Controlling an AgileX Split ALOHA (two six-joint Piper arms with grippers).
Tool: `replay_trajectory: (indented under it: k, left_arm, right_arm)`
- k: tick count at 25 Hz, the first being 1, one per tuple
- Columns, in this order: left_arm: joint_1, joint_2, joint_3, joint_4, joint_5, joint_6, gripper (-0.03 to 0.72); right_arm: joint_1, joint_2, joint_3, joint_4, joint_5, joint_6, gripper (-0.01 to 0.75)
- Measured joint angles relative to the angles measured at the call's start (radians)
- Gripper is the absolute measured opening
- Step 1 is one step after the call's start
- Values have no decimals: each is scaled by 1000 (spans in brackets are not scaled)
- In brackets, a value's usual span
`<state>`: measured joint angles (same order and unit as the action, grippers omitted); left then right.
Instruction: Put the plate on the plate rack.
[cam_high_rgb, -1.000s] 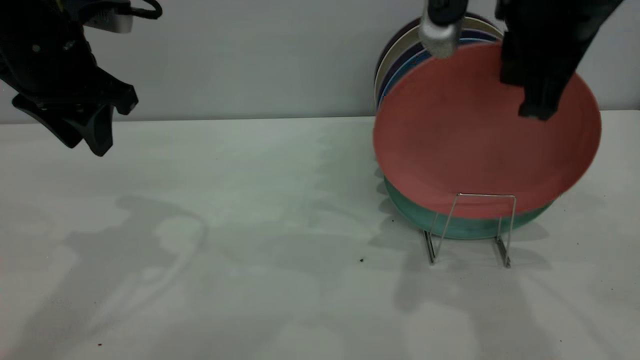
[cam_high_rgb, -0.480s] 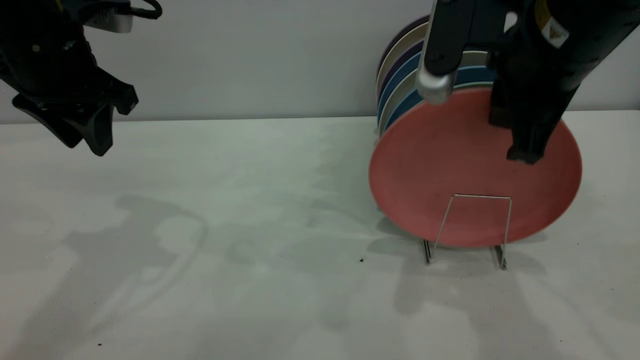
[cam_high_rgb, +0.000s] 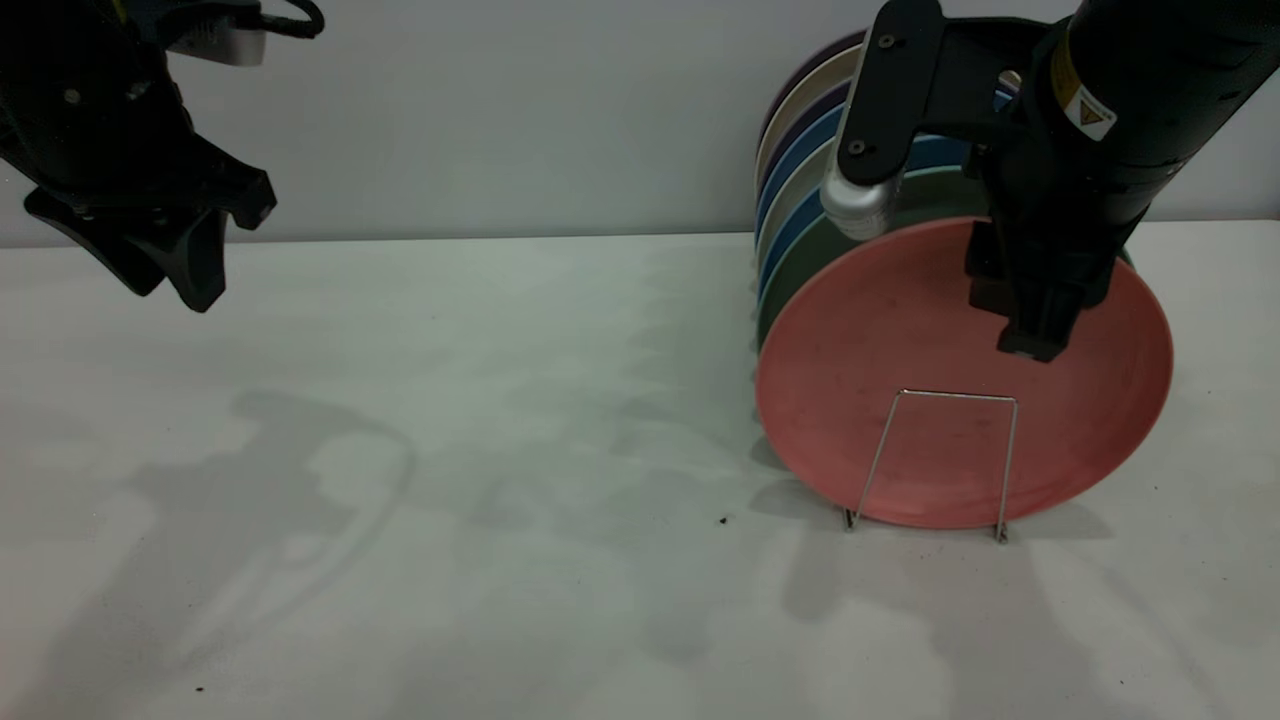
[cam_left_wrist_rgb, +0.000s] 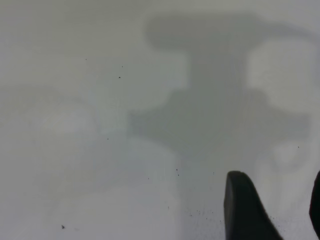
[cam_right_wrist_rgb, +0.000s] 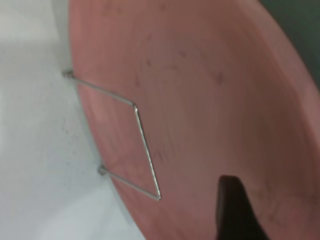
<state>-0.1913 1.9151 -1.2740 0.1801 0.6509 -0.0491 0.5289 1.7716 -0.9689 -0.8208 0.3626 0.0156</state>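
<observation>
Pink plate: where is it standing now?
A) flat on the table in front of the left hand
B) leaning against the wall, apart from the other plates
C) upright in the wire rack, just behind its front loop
C: the pink plate stands upright behind the wire rack front loop, the right hand at its top edge.

1 pink plate, 1 wire rack, 2 claws: left, right.

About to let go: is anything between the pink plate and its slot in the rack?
Nothing visible. The plate stands on edge behind the plate rack's front wire loop, ahead of the green plate, its lower edge down at the rack's base. The right gripper is at its upper rim.
</observation>
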Motion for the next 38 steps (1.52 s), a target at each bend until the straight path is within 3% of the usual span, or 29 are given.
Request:
replay_trajectory:
  k: [4, 12, 24, 32, 38]
  left_arm:
    - [0, 0, 0, 0, 0, 0, 360]
    - [0, 0, 0, 0, 1, 0, 360]
    - [0, -143, 0, 0, 38, 5, 360]
    - [0, -362, 0, -27, 130, 7, 360]
    - [0, -543, 0, -68, 210, 39, 360]
  right_arm:
    - [0, -42, 0, 0, 1, 28, 475]
    - [0, -208, 0, 66, 38, 76, 483]
    - [0, -466, 9, 101, 237, 320, 406]
    - [0, -652, 9, 214, 294, 315, 405]
    - [0, -802, 9, 408, 326, 191, 405]
